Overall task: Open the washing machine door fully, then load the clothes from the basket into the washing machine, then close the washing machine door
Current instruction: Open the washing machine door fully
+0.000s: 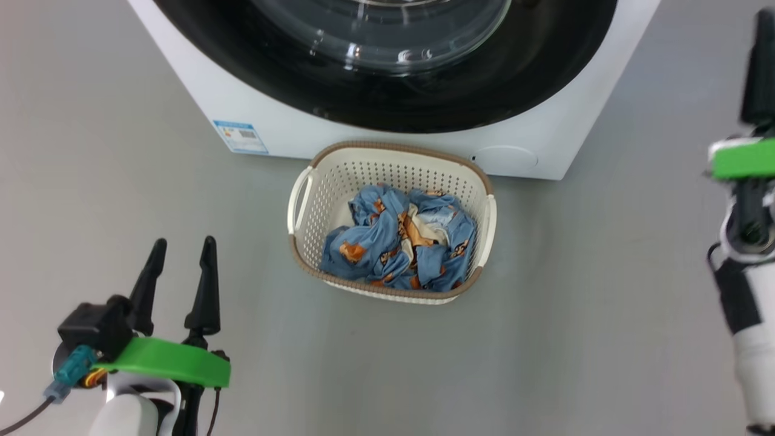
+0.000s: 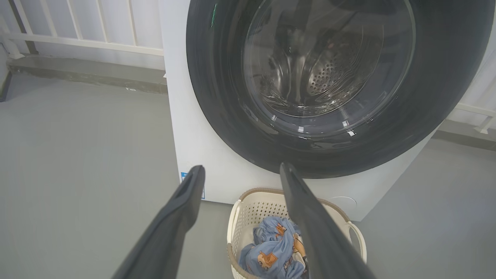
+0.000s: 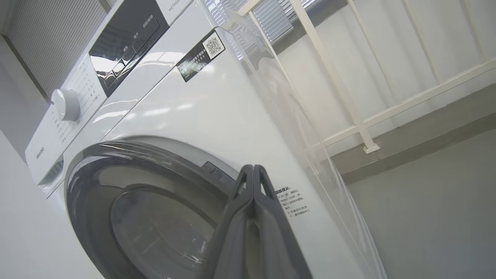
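Observation:
The washing machine [image 1: 290, 115] stands at the top of the head view, and the washing machine door [image 1: 387, 79], black with a glass bowl, lies flat against its front. On the floor just before it sits the basket [image 1: 315, 181], cream with a brown rim, holding the blue printed clothes [image 1: 393, 242]. My left gripper [image 1: 183, 242] hovers open and empty at the lower left, short of the basket. In the left wrist view its fingers [image 2: 241, 170] frame the door [image 2: 302, 77] and the basket [image 2: 248, 209]. My right gripper [image 1: 763, 24] is raised at the right edge. Its fingers [image 3: 254, 170] are pressed together on nothing, near the door's [image 3: 147, 217] right rim.
Grey floor spreads around the machine and basket. A white railing [image 2: 89, 42] on a low ledge runs behind the machine. The control panel and knob [image 3: 65, 104] sit on the machine's upper front. A blue sticker [image 1: 240, 136] marks its lower left corner.

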